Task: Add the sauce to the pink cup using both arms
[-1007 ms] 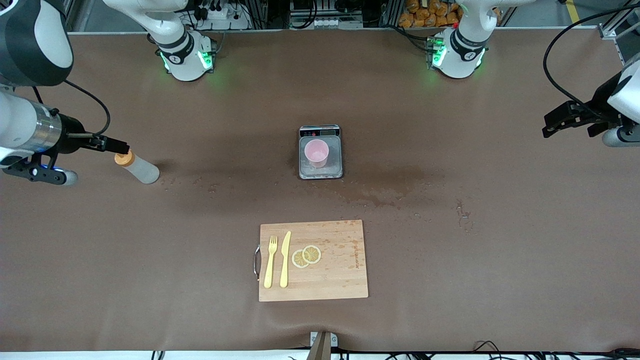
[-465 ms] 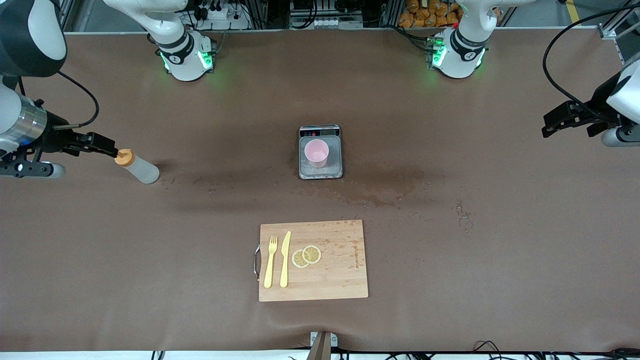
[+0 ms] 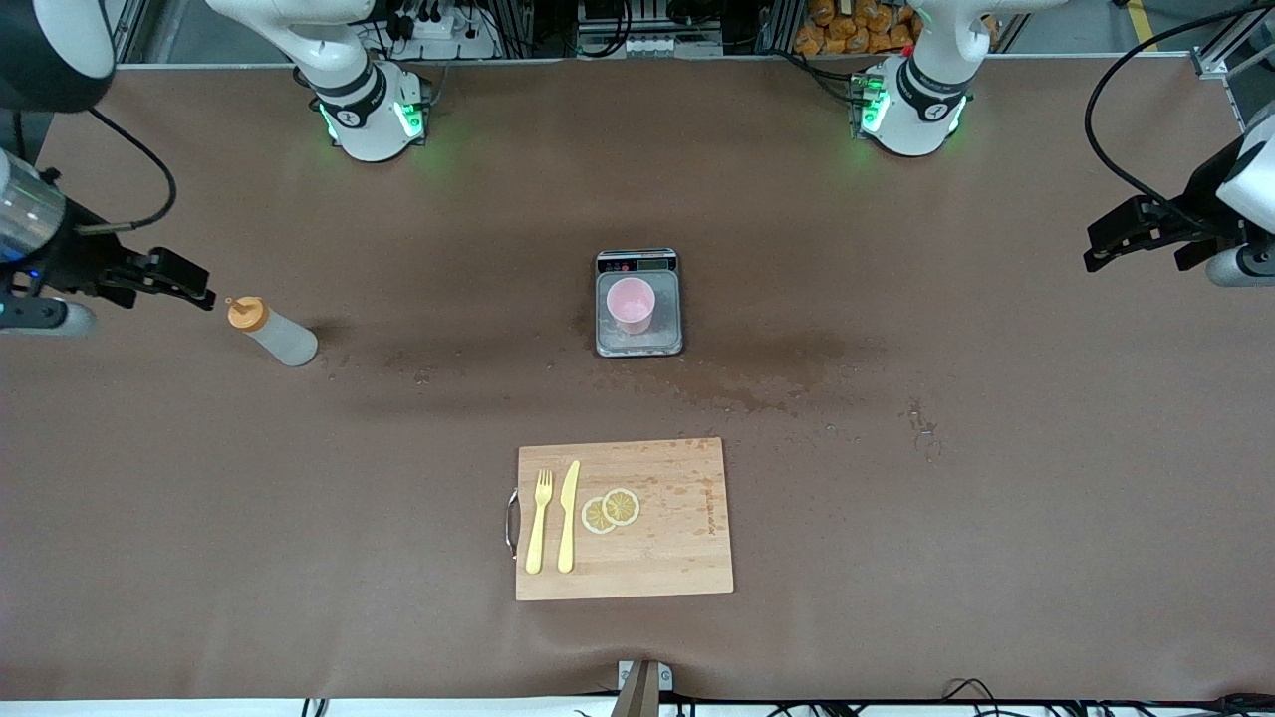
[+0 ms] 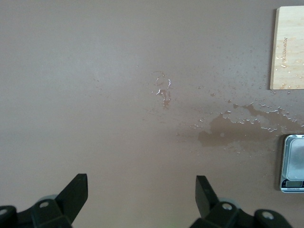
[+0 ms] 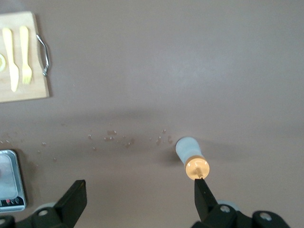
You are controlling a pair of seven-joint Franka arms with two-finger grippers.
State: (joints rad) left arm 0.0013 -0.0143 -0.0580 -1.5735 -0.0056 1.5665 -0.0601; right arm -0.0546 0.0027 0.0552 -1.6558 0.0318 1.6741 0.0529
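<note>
The sauce bottle [image 3: 274,335], whitish with an orange nozzle cap, stands on the table toward the right arm's end. My right gripper [image 3: 189,284] hangs open high above the table, well clear of the cap, holding nothing. In the right wrist view the bottle [image 5: 191,156] sits far down past one fingertip of the open right gripper [image 5: 138,190]. The pink cup [image 3: 631,305] stands on the grey scale [image 3: 665,337] at mid-table. My left gripper [image 3: 1101,254] waits open over bare table at the left arm's end. The left wrist view shows the left gripper [image 4: 141,183] with nothing between its jaws.
A wooden cutting board [image 3: 687,558] with a yellow fork [image 3: 539,521], a yellow knife [image 3: 569,516] and lemon slices [image 3: 611,510] lies nearer the front camera than the scale. A wet patch [image 3: 767,373] with scattered droplets spreads beside the scale.
My right gripper has drawn back from the bottle's cap toward the right arm's end of the table. The bottle stays where it stood. The left arm has barely moved.
</note>
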